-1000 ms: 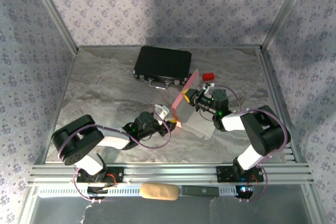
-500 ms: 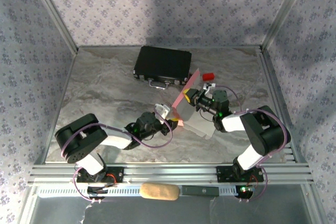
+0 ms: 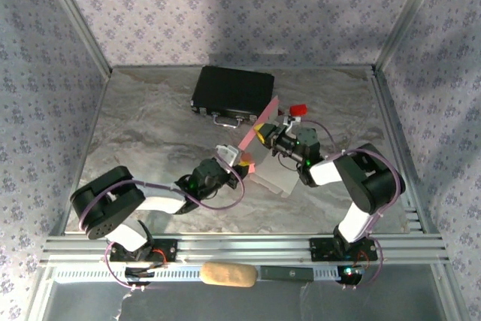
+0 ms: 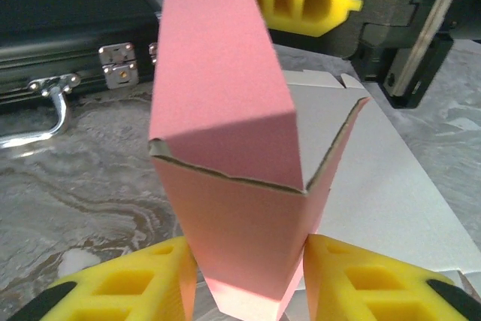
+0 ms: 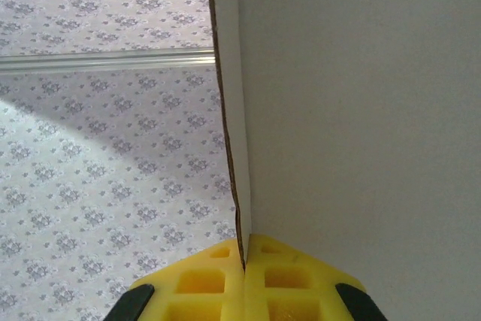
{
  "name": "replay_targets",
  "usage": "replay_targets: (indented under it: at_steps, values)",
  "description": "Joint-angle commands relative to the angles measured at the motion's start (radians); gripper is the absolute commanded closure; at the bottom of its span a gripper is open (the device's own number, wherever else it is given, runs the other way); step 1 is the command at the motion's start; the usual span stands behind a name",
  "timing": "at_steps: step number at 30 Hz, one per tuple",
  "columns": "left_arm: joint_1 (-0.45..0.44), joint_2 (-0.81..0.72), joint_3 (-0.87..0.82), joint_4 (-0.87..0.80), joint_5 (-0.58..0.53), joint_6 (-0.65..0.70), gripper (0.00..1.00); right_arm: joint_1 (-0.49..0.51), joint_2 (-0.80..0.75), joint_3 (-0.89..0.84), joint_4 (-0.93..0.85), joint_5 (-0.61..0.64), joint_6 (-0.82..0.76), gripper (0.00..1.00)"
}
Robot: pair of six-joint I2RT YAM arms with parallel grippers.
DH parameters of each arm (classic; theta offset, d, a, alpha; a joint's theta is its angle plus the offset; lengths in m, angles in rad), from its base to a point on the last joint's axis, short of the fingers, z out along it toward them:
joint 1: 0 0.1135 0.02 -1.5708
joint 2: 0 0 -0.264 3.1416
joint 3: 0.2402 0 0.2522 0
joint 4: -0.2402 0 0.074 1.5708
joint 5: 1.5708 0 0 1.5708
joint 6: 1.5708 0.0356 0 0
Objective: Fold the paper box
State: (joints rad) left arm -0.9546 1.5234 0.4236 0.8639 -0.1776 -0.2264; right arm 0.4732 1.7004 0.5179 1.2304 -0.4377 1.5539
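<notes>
Right gripper point(image 5: 243, 262) pinches the paper box point(image 4: 225, 178) wall upright, apparently bracing it so the left gripper point(image 4: 248, 264), clamped across the folded pink panel, can set its crease

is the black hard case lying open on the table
No, the black hard case lies flat with its lid shut down on its base.

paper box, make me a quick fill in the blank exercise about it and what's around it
1. The paper box is ___ outside and paler inside.
2. The right gripper has its fingers ___ on the box's edge.
3. The left gripper has one ___ finger on each side of a folded panel.
4. Behind the box lies a ___ case with metal latches.
Missing words: pink; shut; yellow; black
</notes>
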Motion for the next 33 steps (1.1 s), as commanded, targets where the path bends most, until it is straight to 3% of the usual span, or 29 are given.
replay_targets:
  at_steps: [1, 13, 33]
  values:
    - [0.02, -0.032, 0.001, 0.02, -0.009, 0.0, 0.64, 0.015, 0.019, 0.012, 0.031, -0.005, 0.019, 1.0]
    - [0.025, -0.007, 0.004, 0.035, -0.016, -0.024, 0.6, 0.019, 0.039, -0.014, 0.05, -0.007, -0.001, 1.0]
    - [-0.048, 0.056, 0.062, 0.029, -0.256, -0.031, 0.6, 0.06, 0.093, -0.107, 0.164, 0.045, -0.066, 1.0]
